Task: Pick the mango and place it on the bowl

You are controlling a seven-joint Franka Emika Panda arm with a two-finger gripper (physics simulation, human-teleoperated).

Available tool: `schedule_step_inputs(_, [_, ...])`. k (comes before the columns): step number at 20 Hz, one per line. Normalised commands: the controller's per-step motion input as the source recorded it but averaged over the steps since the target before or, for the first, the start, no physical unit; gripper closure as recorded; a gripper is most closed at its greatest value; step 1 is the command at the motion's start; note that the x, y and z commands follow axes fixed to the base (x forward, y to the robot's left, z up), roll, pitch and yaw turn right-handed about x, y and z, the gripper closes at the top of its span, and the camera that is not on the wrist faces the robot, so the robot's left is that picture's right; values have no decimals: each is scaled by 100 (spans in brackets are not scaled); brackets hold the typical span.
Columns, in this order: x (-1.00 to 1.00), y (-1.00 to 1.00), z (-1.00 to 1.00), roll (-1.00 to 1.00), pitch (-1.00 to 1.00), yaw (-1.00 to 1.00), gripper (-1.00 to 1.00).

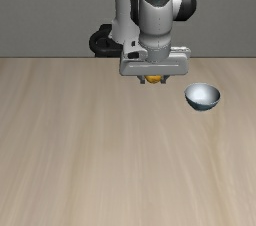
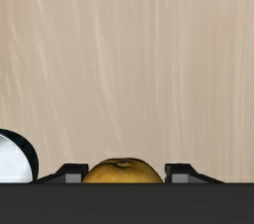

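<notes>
1. The mango (image 1: 152, 78), yellow-orange with a darker dimple on top, sits clamped in the gripper (image 1: 152, 81) close to the table's (image 1: 90, 150) far edge, a little toward the exterior view's right of its middle.
2. In the wrist view, the mango (image 2: 121, 171) fills the gap between the two dark fingers (image 2: 71, 172), which press against it from both sides. The jaws stand at a middling width, holding the fruit.
3. The gripper (image 2: 124, 174) points straight down. Its grey-and-white body hides most of the mango in the exterior view.
4. The mango appears raised off the wood, though the pictures do not settle how far.
5. The bowl (image 1: 203, 96), silvery with a dark rim, stands empty on the table just beside the gripper, toward the exterior view's right and apart from the mango.
6. In the wrist view, the bowl's (image 2: 14, 159) pale inside shows beyond one finger.
7. The table is light wood grain, set against a plain grey wall (image 1: 50, 10).
</notes>
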Motion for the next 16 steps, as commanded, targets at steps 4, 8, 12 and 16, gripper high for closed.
schedule_step_inputs(4, [0,100,0,0,0,0,100])
schedule_step_inputs(8, [0,100,0,0,0,0,100])
schedule_step_inputs(12, [0,100,0,0,0,0,100])
schedule_step_inputs(16, [0,0,0,0,0,0,-100])
